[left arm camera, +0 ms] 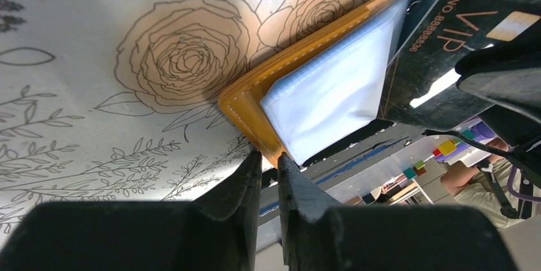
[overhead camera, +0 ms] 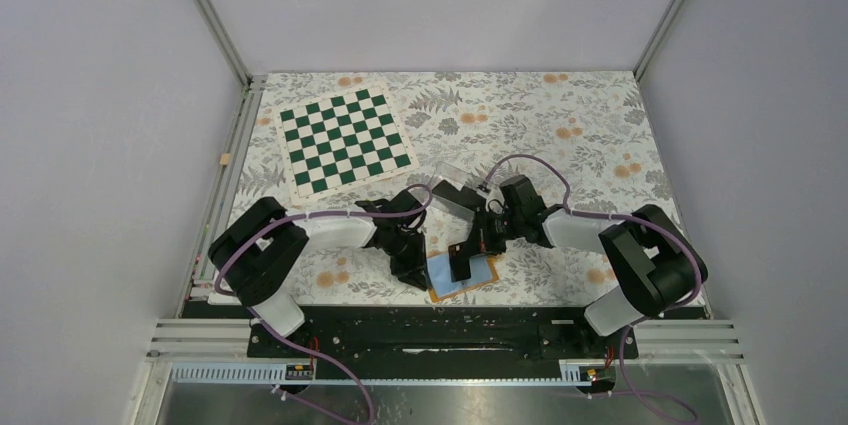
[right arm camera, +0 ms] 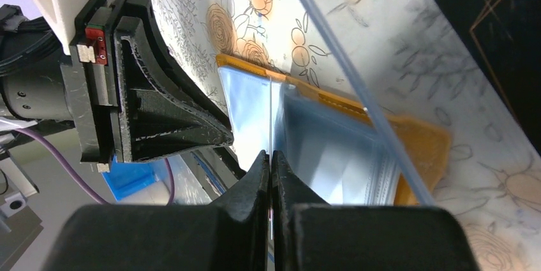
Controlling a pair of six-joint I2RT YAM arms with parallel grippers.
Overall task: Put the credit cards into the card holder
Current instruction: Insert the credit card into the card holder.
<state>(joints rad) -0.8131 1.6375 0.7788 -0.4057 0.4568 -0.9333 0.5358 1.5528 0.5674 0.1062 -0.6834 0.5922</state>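
The card holder (overhead camera: pixel 478 273), an orange wallet, lies open near the table's front edge, light blue pockets up; it also shows in the left wrist view (left arm camera: pixel 250 94) and the right wrist view (right arm camera: pixel 415 137). My left gripper (left arm camera: pixel 268 157) is at the wallet's orange edge, its jaws a narrow gap apart; in the top view the left gripper (overhead camera: pixel 410 267) sits at the wallet's left side. My right gripper (right arm camera: pixel 270 156) is shut on a black credit card (left arm camera: pixel 434 48), seen edge-on in the right wrist view (right arm camera: pixel 270 115), held upright over the blue pocket (left arm camera: pixel 325 99). A second black card (right arm camera: pixel 494 35) lies at the top right.
A clear plastic box (overhead camera: pixel 455 193) stands just behind the wallet, its edge (right arm camera: pixel 338 54) crossing the right wrist view. A green and white chessboard mat (overhead camera: pixel 345 140) lies at the back left. The table's front edge and the arm bases are right in front of the wallet.
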